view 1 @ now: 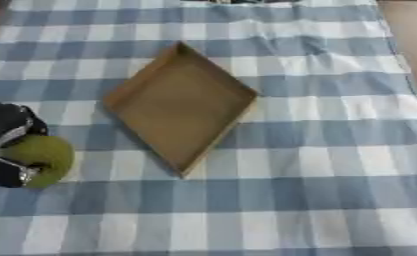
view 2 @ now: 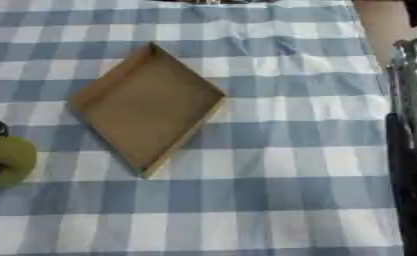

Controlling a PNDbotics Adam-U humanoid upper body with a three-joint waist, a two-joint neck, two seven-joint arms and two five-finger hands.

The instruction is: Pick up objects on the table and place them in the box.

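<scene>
One green round object (view 1: 43,159) sits at the left edge, the left hand (view 1: 6,145) curled round it. A shallow brown box (view 1: 181,106), turned diamond-wise, lies centre on the blue-checked cloth (view 1: 316,165). The right hand's (view 2: 413,150) fingers cannot be made out.

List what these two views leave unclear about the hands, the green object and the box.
- Green object: a round green shape; left eye view too blurred to name it, and the left hand covers its left side.
- Left hand: cut off by the left edge in both views.
- Right hand: not shown; only a dark arm at the right eye view's right edge.
- Box: looks empty; its near wall hides a strip of its floor.
</scene>
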